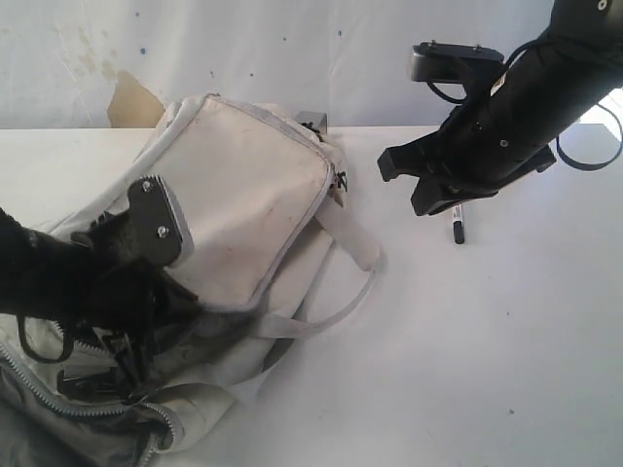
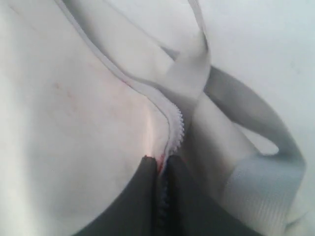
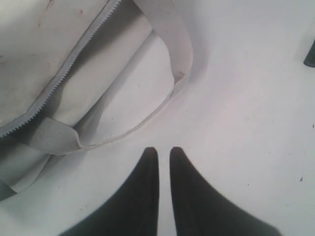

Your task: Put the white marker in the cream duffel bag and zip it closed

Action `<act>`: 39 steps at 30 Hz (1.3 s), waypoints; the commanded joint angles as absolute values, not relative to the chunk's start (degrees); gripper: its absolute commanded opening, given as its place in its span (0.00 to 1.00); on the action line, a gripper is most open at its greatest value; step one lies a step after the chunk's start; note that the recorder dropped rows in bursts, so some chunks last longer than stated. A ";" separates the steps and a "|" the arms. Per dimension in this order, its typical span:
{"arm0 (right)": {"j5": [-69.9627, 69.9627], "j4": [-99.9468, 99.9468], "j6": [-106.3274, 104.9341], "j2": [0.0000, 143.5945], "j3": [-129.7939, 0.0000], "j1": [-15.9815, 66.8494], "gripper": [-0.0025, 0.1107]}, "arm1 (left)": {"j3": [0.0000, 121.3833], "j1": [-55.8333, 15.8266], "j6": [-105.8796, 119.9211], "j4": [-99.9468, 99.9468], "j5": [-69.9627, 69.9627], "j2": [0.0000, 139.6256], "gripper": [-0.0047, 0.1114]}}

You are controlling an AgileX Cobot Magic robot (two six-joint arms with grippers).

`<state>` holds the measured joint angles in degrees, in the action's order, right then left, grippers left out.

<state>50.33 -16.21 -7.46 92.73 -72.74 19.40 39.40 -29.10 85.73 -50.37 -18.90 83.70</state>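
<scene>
The cream duffel bag [image 1: 253, 175] lies on the left half of the white table, its dark grey lining [image 1: 49, 433] showing at the near left. My left gripper [image 2: 158, 160] is shut on the bag's fabric edge right at the grey zipper teeth [image 2: 176, 128]. In the exterior view its fingers are hidden behind the arm and the bag's folds. The white marker [image 1: 458, 227] lies on the table to the right of the bag, just below my right gripper [image 1: 401, 185]. That gripper [image 3: 164, 151] hovers over bare table, fingers nearly together, holding nothing.
A grey strap [image 3: 170, 44] loops out from the bag [image 3: 39, 44] across the table toward the right gripper. A tan cardboard-like piece [image 1: 131, 97] leans at the back wall behind the bag. The table's far edge [image 1: 389, 127] meets the wall.
</scene>
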 commanded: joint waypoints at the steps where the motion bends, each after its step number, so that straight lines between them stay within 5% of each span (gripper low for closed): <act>1: 49.61 -15.54 -7.35 92.13 -72.43 19.02 0.09 | 42.29 -29.17 81.40 -57.14 -15.14 80.92 0.04; 14: 48.29 -14.97 -6.28 94.28 -72.43 18.98 0.09 | 46.73 -18.06 53.01 -57.37 -13.31 79.28 0.04; 27: 45.95 -14.59 -6.25 94.92 -72.43 18.98 0.09 | 48.06 -6.99 52.22 -70.97 -2.14 73.24 0.04; 39: 39.93 -14.32 0.00 96.97 -72.43 18.33 0.16 | 48.06 -5.85 52.22 -71.96 -1.19 71.98 0.04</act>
